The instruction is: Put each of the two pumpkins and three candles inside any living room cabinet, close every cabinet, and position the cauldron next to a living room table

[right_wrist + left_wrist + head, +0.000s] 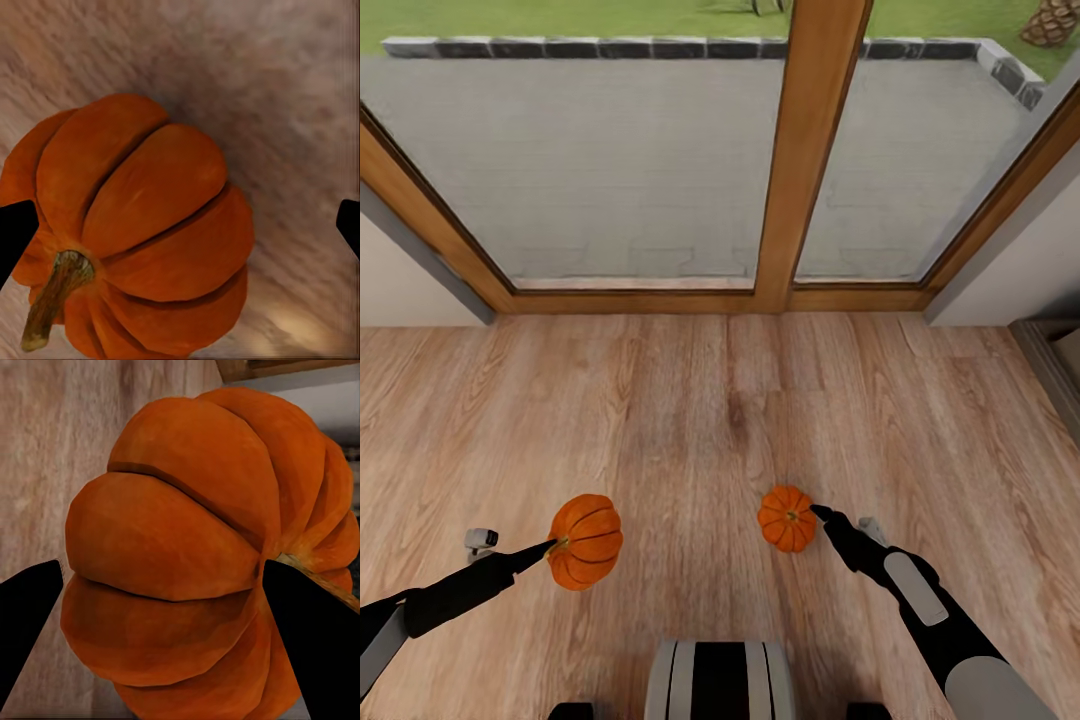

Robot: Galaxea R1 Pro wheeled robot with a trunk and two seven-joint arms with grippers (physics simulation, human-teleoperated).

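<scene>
- Your left gripper (556, 546) sits low at the near left, jaws clamped on the larger-looking pumpkin (585, 541), held above the wooden floor (690, 420).
- In the left wrist view, black fingers (311, 637) press that pumpkin's ribbed sides.
- Your right gripper (817, 512) at the near right touches the second pumpkin (787, 518); its stem (52, 296) shows. Jaws look apart, but the grip: cannot tell.
- Far side: glass door with wood frame (810, 150).

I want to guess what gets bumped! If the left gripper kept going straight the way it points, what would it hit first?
The left gripper already has a pumpkin between its jaws, so that comes first. Beyond it lies the wooden floor, though depth is hard to judge.
</scene>
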